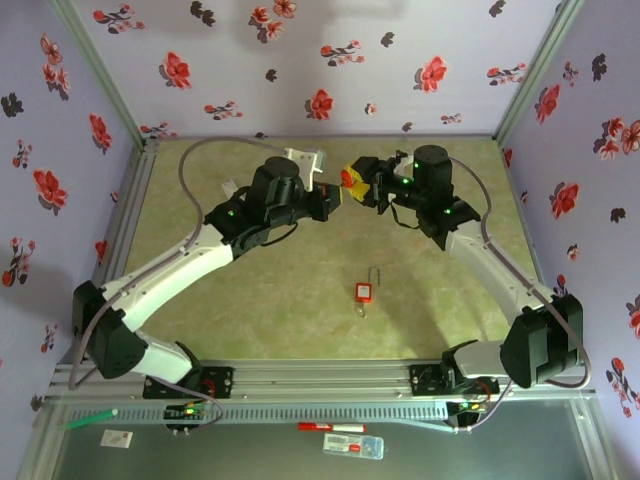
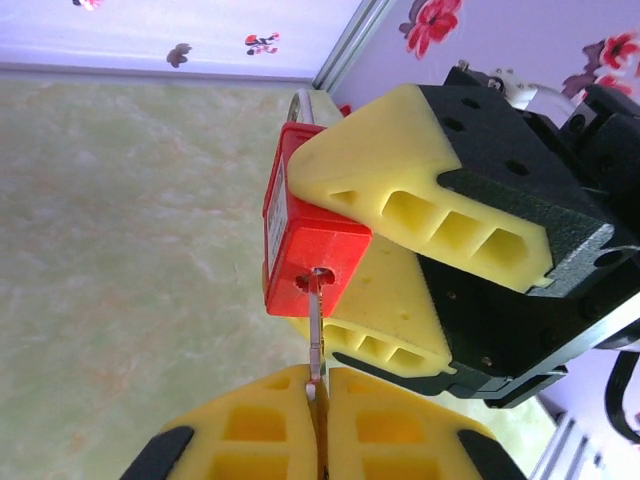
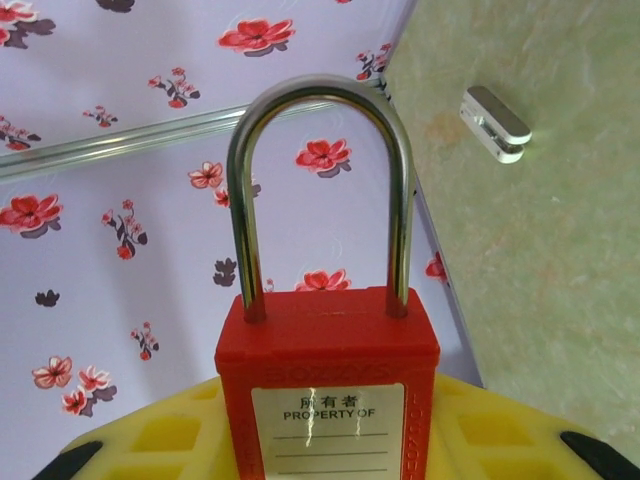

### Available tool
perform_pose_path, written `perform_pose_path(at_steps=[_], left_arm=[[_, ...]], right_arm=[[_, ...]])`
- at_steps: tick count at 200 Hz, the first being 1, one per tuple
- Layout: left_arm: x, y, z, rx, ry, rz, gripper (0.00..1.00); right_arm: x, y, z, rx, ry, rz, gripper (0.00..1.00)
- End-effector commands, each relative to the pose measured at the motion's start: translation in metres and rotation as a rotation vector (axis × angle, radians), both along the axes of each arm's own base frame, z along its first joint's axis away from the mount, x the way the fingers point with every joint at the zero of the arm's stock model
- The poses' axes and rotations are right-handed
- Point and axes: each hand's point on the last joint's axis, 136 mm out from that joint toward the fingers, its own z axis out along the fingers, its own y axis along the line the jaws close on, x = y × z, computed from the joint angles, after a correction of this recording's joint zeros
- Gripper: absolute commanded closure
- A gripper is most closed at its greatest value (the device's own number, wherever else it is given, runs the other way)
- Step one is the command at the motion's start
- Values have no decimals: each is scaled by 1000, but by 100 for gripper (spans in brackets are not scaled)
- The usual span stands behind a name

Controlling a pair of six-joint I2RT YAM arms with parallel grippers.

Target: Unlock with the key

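Observation:
My right gripper (image 1: 362,186) is shut on a red padlock (image 3: 328,380), holding its body between yellow fingers (image 2: 400,160). The steel shackle (image 3: 320,190) stands up with both legs seated in the body. The padlock (image 2: 310,245) turns its keyhole end toward my left gripper (image 2: 322,380), which is shut on the key (image 2: 316,340). The thin key blade runs straight from the closed pads into the keyhole. Seen from above, the two grippers meet at the padlock (image 1: 350,180) above the far middle of the table, the left gripper (image 1: 332,200) just to its left.
A second red padlock (image 1: 364,291) with a thin shackle lies on the green table mid-right, a small key (image 1: 362,308) by it. A white bracket (image 1: 305,160) sits near the back wall, also in the right wrist view (image 3: 497,123). Flowered walls enclose three sides.

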Motion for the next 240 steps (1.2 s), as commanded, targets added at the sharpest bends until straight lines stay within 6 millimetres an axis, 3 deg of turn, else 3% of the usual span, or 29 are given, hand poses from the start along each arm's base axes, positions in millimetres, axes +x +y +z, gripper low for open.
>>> perform_pose_path(at_steps=[1,72,139,187,207,240], left_arm=[[-27,-34,64,-64,-196,-159,100],[-30,-53,74,96,-302,-137,100],[-38,-59,88,-68,-325,-144,100],[-33,-53,90,-127,-308,-101,100],[-27,-50,91,-138,-300,-73,100],[-25,-47,86,-143,-321,-19,100]], right_arm=[[-44,29,0,27,21,201,100],[-45,26,3,41,30,178,100],[-46,27,12,63,44,101,100],[-65,41,21,13,8,138,100],[-73,44,16,-17,18,146,100],[-67,43,9,0,33,111,100]])
